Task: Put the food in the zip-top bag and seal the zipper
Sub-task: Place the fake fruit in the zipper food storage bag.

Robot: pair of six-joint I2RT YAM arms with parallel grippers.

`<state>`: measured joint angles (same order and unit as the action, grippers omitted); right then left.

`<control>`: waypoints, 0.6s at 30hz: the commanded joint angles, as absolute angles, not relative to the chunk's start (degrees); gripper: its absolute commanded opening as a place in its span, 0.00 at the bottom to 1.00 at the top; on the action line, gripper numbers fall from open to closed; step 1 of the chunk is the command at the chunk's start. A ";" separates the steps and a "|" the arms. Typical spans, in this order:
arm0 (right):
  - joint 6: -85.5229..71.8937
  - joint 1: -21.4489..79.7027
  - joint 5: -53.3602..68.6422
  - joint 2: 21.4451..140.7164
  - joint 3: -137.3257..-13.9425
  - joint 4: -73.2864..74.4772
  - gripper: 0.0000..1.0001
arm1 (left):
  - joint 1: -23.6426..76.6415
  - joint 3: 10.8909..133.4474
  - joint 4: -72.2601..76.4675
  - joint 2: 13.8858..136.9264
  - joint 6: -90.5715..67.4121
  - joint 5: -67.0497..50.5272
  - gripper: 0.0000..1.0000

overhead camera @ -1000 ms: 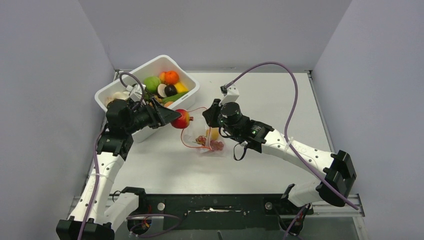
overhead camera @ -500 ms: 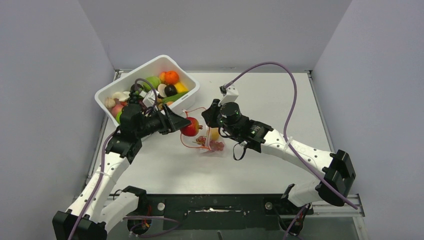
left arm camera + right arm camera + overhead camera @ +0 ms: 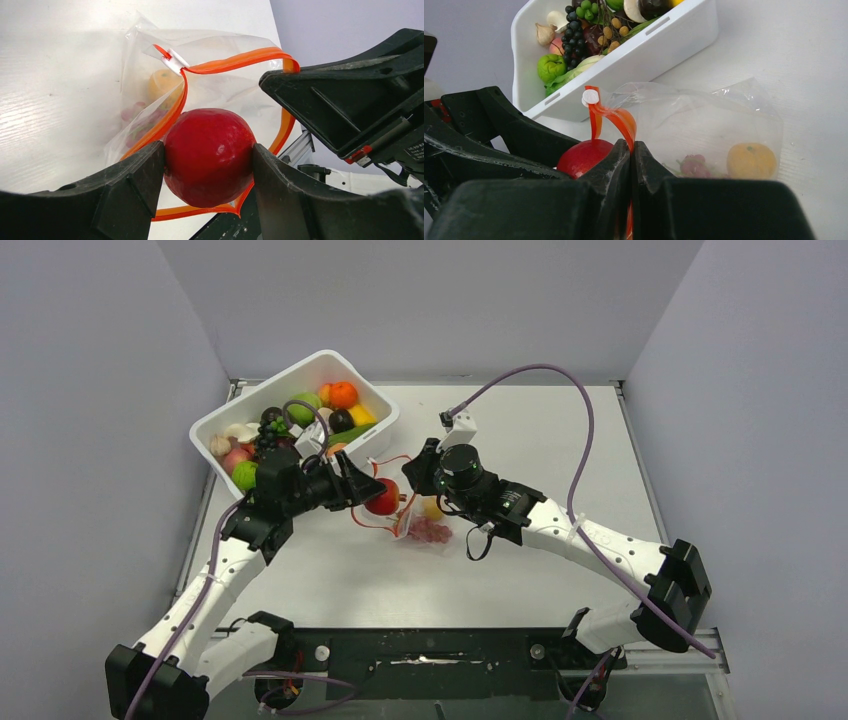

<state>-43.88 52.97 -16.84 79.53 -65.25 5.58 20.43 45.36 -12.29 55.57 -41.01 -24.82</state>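
My left gripper is shut on a red pomegranate and holds it at the open mouth of the clear zip-top bag. The pomegranate also shows in the top view and in the right wrist view. The bag's red-orange zipper loops round the pomegranate, with a white slider at one end. My right gripper is shut on the zipper strip and holds the mouth up. Inside the bag lie an orange fruit and red grapes.
A white bin at the back left holds several toy fruits and vegetables, among them dark grapes and a green fruit. Grey walls enclose the white table on three sides.
My left arm has moved right and down from the bin, carrying the pomegranate to the bag's mouth. My right gripper has kept its hold on the zipper.
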 commanded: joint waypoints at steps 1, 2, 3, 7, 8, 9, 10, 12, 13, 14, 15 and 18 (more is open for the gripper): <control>-44.56 53.46 -16.38 79.10 -66.40 -0.18 0.00 | 20.83 47.94 -11.32 55.48 -39.72 -23.96 0.62; -44.58 53.52 -16.35 79.06 -66.36 -0.18 0.00 | 20.94 48.05 -11.46 55.48 -39.57 -23.79 0.67; -44.56 53.48 -16.35 79.10 -66.31 -0.18 0.00 | 21.00 48.24 -11.56 55.50 -39.37 -23.62 0.70; -44.56 53.46 -16.42 78.86 -65.89 -0.26 0.00 | 21.42 49.14 -12.73 55.52 -38.15 -22.99 0.71; -44.56 53.44 -16.42 78.79 -65.87 -0.20 0.00 | 21.44 49.49 -13.05 55.51 -37.80 -22.95 0.71; -44.56 53.44 -16.39 78.81 -65.84 -0.26 0.00 | 21.52 49.80 -13.43 55.42 -37.44 -22.79 0.71; -44.56 53.46 -16.39 78.71 -65.81 -0.25 0.00 | 21.61 50.17 -13.77 55.38 -37.24 -22.62 0.71; -44.57 53.47 -16.48 78.45 -65.68 -0.26 0.00 | 21.62 50.78 -14.30 55.27 -36.97 -22.50 0.71; -44.56 53.44 -16.52 78.34 -65.59 -0.25 0.00 | 21.71 50.98 -14.47 55.17 -36.87 -22.69 0.71; -44.49 53.39 -16.67 78.12 -65.43 -0.22 0.00 | 21.71 51.19 -14.49 54.99 -36.83 -22.86 0.71; -44.43 53.41 -16.75 77.99 -65.15 -0.11 0.00 | 21.71 51.30 -14.38 54.77 -36.75 -23.18 0.71; -44.30 53.36 -17.05 77.34 -63.83 0.14 0.00 | 21.71 51.48 -14.07 53.83 -36.70 -23.34 0.71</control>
